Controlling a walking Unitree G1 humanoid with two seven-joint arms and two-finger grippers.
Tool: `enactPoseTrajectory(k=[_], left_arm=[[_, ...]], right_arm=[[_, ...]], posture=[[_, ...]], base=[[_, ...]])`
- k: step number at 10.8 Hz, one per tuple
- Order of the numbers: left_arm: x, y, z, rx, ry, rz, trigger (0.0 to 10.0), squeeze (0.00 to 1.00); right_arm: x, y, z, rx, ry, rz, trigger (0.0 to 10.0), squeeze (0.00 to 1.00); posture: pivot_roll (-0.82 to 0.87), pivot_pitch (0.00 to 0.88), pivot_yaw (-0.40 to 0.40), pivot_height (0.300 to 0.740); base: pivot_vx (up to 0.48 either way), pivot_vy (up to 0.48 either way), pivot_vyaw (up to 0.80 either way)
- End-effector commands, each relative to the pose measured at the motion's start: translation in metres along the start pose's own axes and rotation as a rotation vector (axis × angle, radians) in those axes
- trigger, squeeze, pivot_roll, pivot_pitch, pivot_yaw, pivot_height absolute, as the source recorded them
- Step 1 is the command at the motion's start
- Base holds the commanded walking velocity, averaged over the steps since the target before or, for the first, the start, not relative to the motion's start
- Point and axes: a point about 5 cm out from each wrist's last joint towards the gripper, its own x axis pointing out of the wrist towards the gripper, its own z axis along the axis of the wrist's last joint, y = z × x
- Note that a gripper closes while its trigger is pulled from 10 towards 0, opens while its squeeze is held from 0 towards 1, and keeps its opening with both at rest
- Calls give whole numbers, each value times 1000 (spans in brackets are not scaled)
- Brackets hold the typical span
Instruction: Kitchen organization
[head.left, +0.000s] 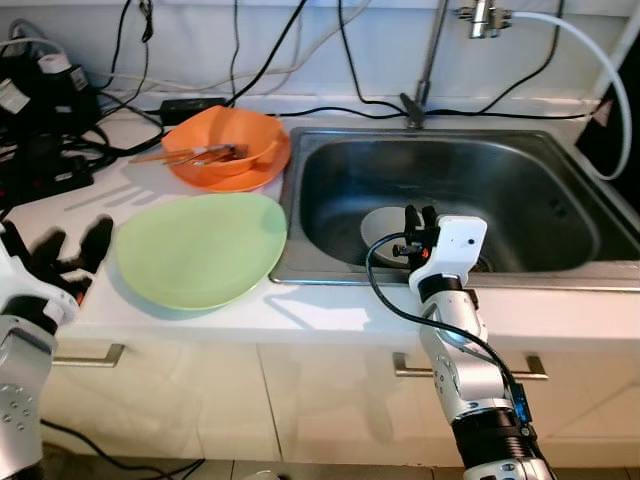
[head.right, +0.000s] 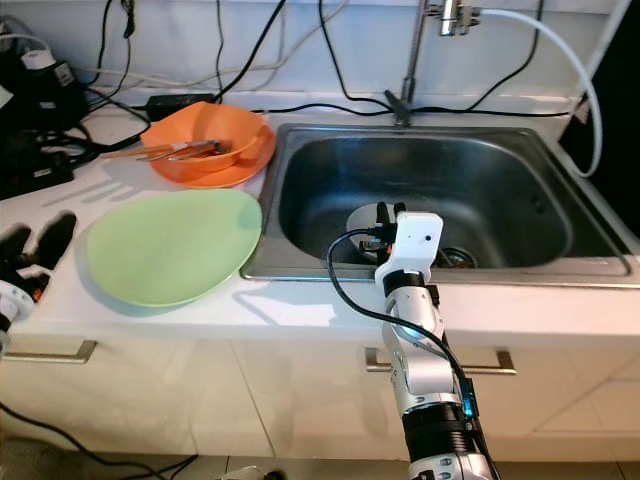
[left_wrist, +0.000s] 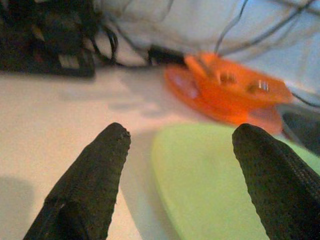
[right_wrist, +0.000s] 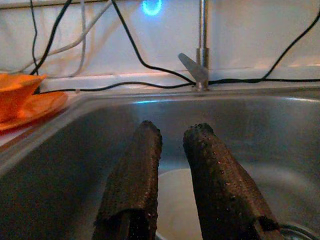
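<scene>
Right gripper (head.left: 417, 222) low over the sink (head.left: 560, 190), middle of the frame, jaws nearly together with only a thin gap and nothing between them. Held about level over a small white dish (head.left: 380, 228) on the sink floor, probably to lift it out. Left gripper (left_wrist: 180, 170) at the left edge, jaws wide apart, hovering just beside the green plate (head.left: 200, 248) on the white surface (head.left: 330, 310), likely ready to take its rim. Orange bowl (head.left: 225, 140) stacked on an orange plate (head.left: 262, 172), upper left, holding what may be forks, too blurry to be sure. No readable writing or brand anywhere.
</scene>
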Motion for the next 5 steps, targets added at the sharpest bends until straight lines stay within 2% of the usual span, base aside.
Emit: enactPoseTrajectory(k=[1,2,5], left_arm=[[-2,0,-7,-38,83,11,10000,0],[-2,1,-12,-48,154,55,10000,0],[4,-8,-8,-37,197,70,10000,0]], right_arm=[[3,3,2,-6,-8,12,10000,0],[3,4,2,-5,-7,14,10000,0],[4,4,2,-4,-7,14,10000,0]], posture=[[153,0,45,740],[155,0,48,740],[149,0,55,740]], base=[[0,0,0],[0,0,0],[0,0,0]])
